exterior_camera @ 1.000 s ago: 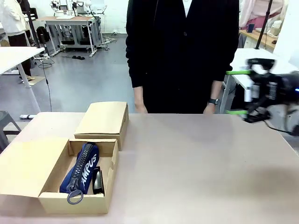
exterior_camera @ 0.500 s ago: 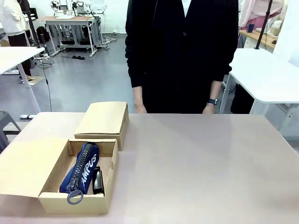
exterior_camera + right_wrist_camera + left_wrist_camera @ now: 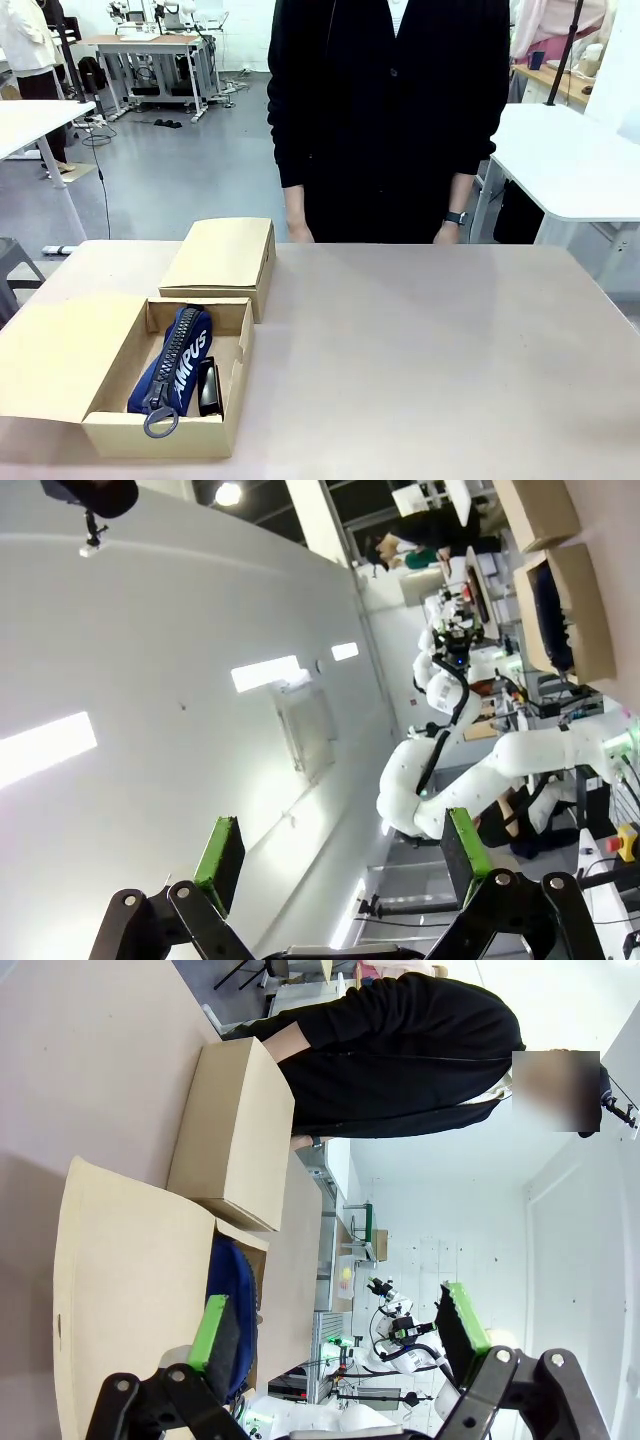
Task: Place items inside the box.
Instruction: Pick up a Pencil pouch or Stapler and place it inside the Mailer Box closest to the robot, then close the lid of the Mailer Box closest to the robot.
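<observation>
The box [image 3: 165, 436] sits open at the table's front left, its wide flap [image 3: 60, 355] folded out to the left. Inside lies a navy blue zip pouch [image 3: 178, 358] with a small black object [image 3: 209, 388] beside it. In the left wrist view my left gripper [image 3: 338, 1330] stands open and holds nothing, off to the side of the box flap [image 3: 130, 1290] and the pouch [image 3: 236, 1278]. My right gripper [image 3: 342, 860] is open too, held high and far from the box [image 3: 590, 610], pointing mostly at a wall.
A smaller closed cardboard box [image 3: 225, 255] stands right behind the open one. A person in black stands at the far edge, hands [image 3: 447, 232] hanging at the table's rim. The bare tabletop [image 3: 430, 350] stretches across the middle and right.
A second ago my right gripper showed at the right edge of the front view; it has since gone out of that view. The boxes, their contents and the person have not moved.
</observation>
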You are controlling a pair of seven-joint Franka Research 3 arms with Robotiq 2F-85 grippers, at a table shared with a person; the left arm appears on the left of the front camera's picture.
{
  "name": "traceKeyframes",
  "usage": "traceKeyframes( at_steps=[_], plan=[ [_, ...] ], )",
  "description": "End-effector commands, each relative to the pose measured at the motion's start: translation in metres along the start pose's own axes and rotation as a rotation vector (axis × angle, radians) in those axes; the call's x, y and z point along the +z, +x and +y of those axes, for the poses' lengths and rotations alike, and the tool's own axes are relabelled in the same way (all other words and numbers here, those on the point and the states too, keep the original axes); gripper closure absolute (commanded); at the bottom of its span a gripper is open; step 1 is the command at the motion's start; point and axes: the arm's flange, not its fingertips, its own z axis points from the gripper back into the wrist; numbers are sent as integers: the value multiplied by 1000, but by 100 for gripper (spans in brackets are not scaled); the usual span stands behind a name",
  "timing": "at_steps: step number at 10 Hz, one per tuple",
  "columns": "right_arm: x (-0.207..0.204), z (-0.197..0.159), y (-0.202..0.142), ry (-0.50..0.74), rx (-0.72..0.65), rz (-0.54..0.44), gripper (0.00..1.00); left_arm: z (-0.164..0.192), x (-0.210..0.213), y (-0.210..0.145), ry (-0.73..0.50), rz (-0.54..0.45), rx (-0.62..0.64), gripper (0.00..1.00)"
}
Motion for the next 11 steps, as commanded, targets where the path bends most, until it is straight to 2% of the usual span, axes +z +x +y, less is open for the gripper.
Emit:
traceKeyframes(
  at_steps=[1,8,9,10,11],
  plan=[
    [-2,6,-5,2,-8,7,0,-1,0,-1,-18,-1,-15,0],
    [-2,6,-5,2,-8,7,0,0,0,0,0,0,0,0],
    [-2,6,-5,2,-8,7,0,-22,-26,-16,-58,158,-259,0],
    [-2,6,-5,2,-8,7,0,-33,-48,-38,-51,255,-441,0],
    [-2,6,-5,2,-8,7,0,-41,-66,-60,-31,284,-697,0]
  ],
)
